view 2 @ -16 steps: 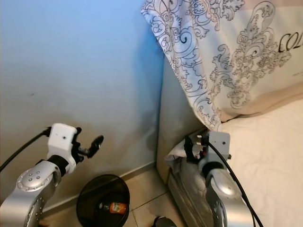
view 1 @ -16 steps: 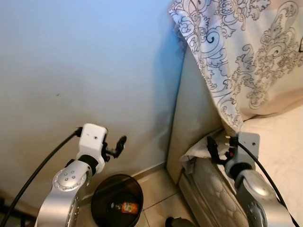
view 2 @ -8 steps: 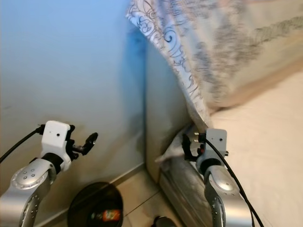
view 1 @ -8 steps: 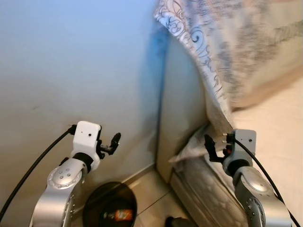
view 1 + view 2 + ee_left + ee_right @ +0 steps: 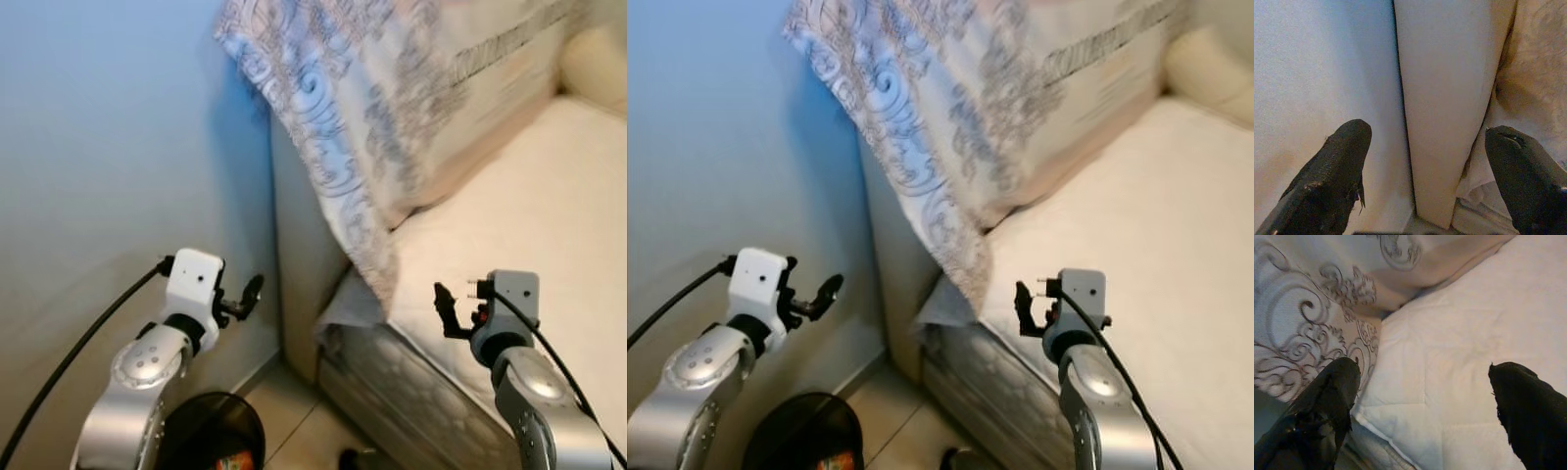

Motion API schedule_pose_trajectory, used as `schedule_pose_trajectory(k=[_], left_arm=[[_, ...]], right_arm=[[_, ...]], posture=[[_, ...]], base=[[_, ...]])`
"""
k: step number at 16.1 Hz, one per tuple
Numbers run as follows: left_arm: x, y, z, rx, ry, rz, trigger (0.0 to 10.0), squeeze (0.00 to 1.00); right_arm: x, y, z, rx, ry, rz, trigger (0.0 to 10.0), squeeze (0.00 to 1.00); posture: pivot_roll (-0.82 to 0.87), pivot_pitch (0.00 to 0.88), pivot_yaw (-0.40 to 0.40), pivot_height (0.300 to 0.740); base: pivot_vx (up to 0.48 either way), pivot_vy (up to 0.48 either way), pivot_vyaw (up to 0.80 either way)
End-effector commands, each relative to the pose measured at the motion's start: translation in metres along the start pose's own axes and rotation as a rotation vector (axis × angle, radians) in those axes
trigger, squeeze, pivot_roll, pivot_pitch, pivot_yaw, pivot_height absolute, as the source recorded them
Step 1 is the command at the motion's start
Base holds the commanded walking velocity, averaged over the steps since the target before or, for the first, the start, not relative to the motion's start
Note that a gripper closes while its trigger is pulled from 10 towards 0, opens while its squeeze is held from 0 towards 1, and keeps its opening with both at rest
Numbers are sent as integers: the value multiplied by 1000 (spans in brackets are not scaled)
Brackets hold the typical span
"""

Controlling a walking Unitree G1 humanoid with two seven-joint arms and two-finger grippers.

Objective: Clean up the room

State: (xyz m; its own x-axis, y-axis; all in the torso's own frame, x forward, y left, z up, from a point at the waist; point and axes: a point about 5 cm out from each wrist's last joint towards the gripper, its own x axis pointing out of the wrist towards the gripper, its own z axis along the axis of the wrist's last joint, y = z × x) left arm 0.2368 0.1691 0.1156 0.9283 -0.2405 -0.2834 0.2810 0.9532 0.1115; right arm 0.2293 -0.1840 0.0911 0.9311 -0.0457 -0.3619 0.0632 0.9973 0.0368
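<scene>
Facing the bed (image 5: 519, 215) with its patterned pillow (image 5: 392, 88) propped against the headboard, I judge tidying starts there, so I hold left gripper (image 5: 1425, 161) and right gripper (image 5: 1425, 396) raised, fingers apart and empty, bin (image 5: 211, 431) below.

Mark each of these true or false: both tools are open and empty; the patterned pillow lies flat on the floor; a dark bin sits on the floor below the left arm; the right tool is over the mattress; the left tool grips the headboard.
1. Both tools, left tool and right tool, are open and empty. True.
2. The patterned pillow lies flat on the floor. False: it leans on the bed at the headboard.
3. A dark bin sits on the floor below the left arm. True.
4. The right tool is over the mattress. True.
5. The left tool grips the headboard. False: it hangs free, pointed toward it.
</scene>
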Motion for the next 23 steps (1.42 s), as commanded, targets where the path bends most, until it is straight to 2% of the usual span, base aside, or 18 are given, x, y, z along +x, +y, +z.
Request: schedule_pose_trajectory(k=[1,6,10,22,23], left_arm=[[0,1,-3,7,13,6,10000,0],[2,-1,-3,27,-8,-20,10000,0],[3,1,-2,37,-18,-22,10000,0],[5,1,-6,63,-25,-30,10000,0],[6,1,-6,39,-23,-20,10000,0]], right_arm=[[-1,4,-1,3,10,12,10000,0],[-3,5,-1,-2,11,15,10000,0],[-1,6,2,-14,-2,9,10000,0],[1,2,3,-54,-20,-42,10000,0],[2,2,2,-68,-16,-48,10000,0]], posture=[[-60,0,21,740],[-75,0,26,740],[-77,0,28,740],[-81,0,36,740],[-81,0,36,740]], base=[[0,0,-781],[0,0,-781],[0,-352,-780],[0,-365,0],[0,0,-456]])
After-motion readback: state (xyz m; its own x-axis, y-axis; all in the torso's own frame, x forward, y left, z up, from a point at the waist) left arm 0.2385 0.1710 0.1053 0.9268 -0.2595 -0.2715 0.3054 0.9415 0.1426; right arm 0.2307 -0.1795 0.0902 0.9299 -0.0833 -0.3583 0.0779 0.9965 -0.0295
